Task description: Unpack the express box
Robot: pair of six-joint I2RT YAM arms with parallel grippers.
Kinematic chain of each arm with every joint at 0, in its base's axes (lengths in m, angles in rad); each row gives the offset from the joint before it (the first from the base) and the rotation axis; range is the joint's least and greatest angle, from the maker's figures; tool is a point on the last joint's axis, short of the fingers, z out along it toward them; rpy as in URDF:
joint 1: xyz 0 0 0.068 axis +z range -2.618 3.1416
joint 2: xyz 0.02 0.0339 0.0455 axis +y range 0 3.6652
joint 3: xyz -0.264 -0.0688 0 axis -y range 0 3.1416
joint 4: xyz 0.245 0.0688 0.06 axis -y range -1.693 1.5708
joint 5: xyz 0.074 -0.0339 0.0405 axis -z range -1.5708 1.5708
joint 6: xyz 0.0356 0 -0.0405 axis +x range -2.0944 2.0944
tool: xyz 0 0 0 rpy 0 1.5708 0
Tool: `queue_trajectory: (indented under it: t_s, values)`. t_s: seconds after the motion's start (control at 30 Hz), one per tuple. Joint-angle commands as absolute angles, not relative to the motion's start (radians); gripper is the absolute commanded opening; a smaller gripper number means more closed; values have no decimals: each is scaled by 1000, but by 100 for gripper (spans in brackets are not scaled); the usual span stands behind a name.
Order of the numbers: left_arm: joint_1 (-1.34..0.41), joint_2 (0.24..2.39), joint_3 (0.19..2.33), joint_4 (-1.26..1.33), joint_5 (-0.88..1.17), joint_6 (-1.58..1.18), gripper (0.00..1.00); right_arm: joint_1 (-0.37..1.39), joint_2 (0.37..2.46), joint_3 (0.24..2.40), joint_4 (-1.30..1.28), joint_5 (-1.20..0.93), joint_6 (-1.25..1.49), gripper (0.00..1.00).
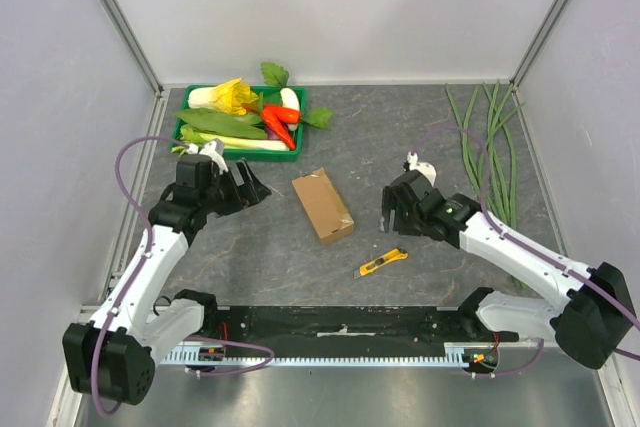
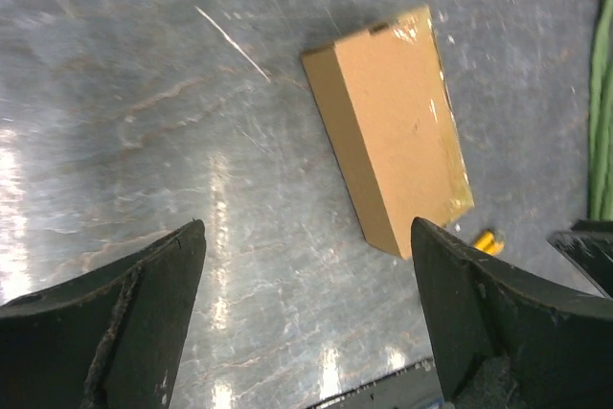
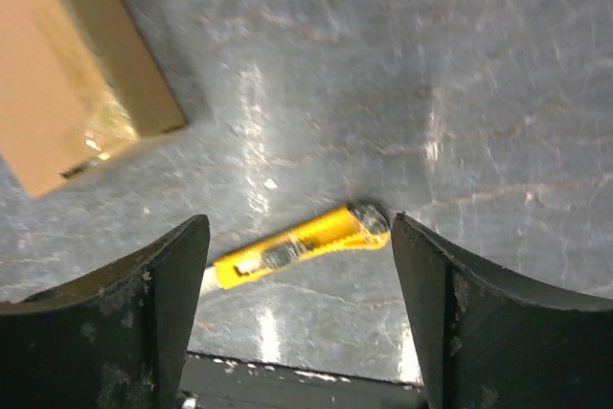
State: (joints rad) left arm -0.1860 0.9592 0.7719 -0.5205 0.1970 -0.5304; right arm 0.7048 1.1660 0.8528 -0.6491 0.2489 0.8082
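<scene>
The express box [image 1: 322, 204], a small brown cardboard box taped shut, lies flat in the middle of the table. It shows again as the box [image 2: 393, 126] in the left wrist view and the box [image 3: 67, 74] at the upper left of the right wrist view. My left gripper [image 1: 250, 187] hovers left of the box, open and empty [image 2: 306, 275]. My right gripper [image 1: 392, 215] hangs to its right, open, above a yellow utility knife [image 1: 383, 263]. The knife [image 3: 297, 244] lies on the table below the spread fingers, untouched.
A green tray [image 1: 240, 127] of vegetables stands at the back left. Long green beans [image 1: 490, 147] lie along the right side. White walls enclose the table, and a black rail [image 1: 340, 327] runs along the near edge.
</scene>
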Motion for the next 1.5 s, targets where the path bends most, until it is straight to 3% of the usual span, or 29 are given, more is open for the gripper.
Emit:
queue_trajectory:
  t_s: [0.0,0.23,0.37,0.57,1.47]
  values:
    - [-184,950,680,-390,389,-590,92,706,1126,775,-677,232,925,83]
    - [-183,937,620,-353,420,-643,91,707,1130,695,-617,138,1228,79]
    - [-184,943,618,-357,423,-641,91,707,1167,698,-614,84,1371,66]
    - [-184,959,667,-419,313,-577,90,709,1235,747,-679,51,1492,55]
    - [-184,979,675,-413,253,-563,89,716,1425,770,-730,32,1618,54]
